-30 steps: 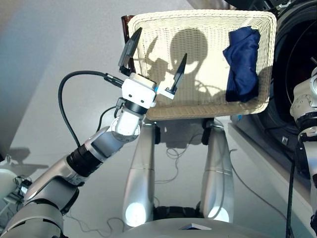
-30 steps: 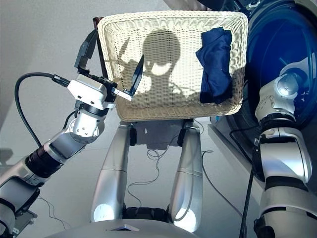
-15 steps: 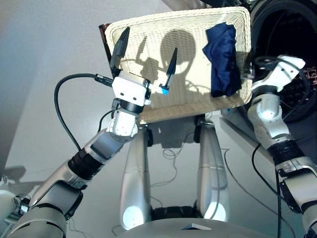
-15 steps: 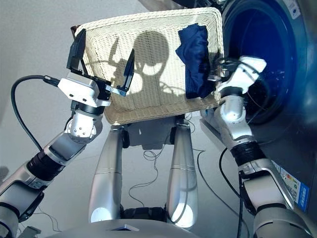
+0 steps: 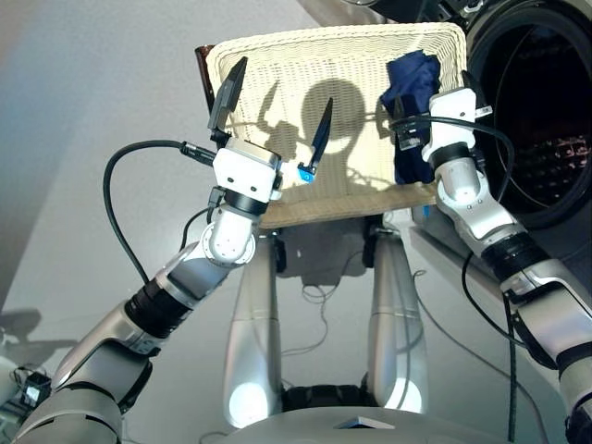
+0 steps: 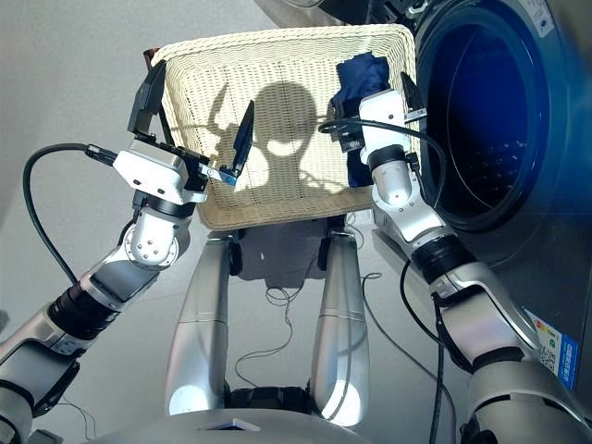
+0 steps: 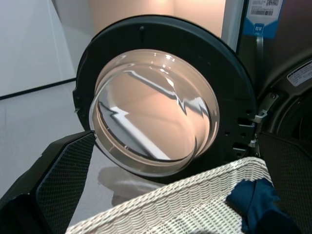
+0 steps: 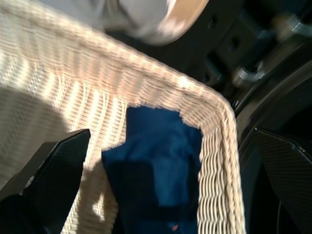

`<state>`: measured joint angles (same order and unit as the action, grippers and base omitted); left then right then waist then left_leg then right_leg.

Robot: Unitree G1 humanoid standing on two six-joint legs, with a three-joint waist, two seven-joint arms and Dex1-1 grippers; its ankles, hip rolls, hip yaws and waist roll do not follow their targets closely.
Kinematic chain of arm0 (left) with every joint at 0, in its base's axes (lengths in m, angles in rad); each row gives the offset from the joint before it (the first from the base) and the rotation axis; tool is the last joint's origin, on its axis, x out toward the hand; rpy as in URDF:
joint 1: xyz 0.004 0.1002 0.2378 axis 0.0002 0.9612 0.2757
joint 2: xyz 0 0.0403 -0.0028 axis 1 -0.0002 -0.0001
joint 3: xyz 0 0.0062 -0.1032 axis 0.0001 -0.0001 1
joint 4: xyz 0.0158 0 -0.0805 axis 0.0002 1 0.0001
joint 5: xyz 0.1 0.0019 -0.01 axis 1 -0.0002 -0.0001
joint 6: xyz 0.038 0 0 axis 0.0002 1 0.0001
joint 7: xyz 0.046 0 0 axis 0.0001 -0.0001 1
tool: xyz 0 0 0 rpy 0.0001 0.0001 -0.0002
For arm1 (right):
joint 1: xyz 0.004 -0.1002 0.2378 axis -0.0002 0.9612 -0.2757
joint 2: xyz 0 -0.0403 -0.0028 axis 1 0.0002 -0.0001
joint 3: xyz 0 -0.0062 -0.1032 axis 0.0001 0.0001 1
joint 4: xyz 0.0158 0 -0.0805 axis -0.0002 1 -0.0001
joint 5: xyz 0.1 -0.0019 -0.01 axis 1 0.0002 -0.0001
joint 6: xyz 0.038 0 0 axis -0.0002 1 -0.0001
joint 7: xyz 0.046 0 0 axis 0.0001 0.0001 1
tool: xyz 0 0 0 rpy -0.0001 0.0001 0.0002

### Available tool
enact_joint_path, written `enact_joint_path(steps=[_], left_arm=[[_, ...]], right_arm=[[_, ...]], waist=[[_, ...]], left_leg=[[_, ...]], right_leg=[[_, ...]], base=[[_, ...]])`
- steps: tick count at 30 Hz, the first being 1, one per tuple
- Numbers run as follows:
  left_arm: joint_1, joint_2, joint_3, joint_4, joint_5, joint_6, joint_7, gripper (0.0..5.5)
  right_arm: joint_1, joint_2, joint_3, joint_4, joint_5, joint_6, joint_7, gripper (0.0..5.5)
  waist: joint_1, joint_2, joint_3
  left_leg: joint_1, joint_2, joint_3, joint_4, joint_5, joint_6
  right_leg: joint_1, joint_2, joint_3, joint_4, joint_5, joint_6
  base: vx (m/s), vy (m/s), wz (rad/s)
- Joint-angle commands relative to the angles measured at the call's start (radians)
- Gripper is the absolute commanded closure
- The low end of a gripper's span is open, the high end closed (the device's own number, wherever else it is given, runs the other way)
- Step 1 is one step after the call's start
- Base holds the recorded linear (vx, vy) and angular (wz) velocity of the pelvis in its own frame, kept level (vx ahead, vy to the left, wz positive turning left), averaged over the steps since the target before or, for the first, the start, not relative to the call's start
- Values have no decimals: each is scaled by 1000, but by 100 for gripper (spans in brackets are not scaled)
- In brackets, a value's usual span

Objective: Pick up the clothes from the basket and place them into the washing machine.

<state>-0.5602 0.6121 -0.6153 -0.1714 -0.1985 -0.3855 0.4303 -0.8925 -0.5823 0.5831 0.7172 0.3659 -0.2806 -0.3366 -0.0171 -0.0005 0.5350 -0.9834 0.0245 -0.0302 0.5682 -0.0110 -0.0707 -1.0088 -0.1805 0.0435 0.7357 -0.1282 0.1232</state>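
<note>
The cream-white wicker basket (image 5: 277, 55) sits ahead of me, in front of the washing machine, whose open drum (image 6: 481, 111) is at the right. One navy blue garment (image 5: 407, 74) lies rolled against the basket's right rim. My right gripper (image 8: 170, 131) hovers just above that garment, open, with a finger on each side of it. My left gripper (image 5: 276, 109) is open and empty over the basket's left half. Its wrist view shows the round glass door (image 7: 156, 112). The coral-red and black garments are out of view.
A dark brown object (image 5: 199, 60) peeks out behind the basket's left corner. A black cable (image 5: 120, 185) loops from my left wrist, and thin wires (image 5: 319, 296) lie on the grey floor below the basket. The washer's front panel (image 6: 546, 342) stands close on the right.
My right arm has swung from beside the drum to over the basket's right side, above the navy garment. The left gripper has stayed open over the basket. The camera has shifted.
</note>
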Motion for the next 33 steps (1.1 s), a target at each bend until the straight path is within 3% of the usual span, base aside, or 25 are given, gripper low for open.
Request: enact_joint_path(steps=[1, 12, 33], left_arm=[[-20, -16, -5, -92, -23, -47, -8, 0], [-55, -44, -46, -85, -44, -36, -37, 0], [-70, -60, -57, -98, -47, -15, -31, 0]], right_arm=[[-100, 2, -20, 80, 38, -19, -2, 0], [-191, 55, -25, 424, 19, 55, 30, 0], [-230, 141, -20, 523, -50, 99, 32, 0]], waist=[[35, 16, -15], [60, 50, -15], [69, 88, -15]], left_leg=[[27, -10, 45, 83, -108, 25], [-8, -13, 33, 113, -106, 19], [-150, -12, 27, 237, -127, 14]], right_leg=[[4, 31, -37, 7, 18, -44], [-39, 27, -58, 62, 1, -47], [-187, 31, -65, 192, -29, -44]], base=[[0, 0, 0], [0, 0, 0], [0, 0, 0]])
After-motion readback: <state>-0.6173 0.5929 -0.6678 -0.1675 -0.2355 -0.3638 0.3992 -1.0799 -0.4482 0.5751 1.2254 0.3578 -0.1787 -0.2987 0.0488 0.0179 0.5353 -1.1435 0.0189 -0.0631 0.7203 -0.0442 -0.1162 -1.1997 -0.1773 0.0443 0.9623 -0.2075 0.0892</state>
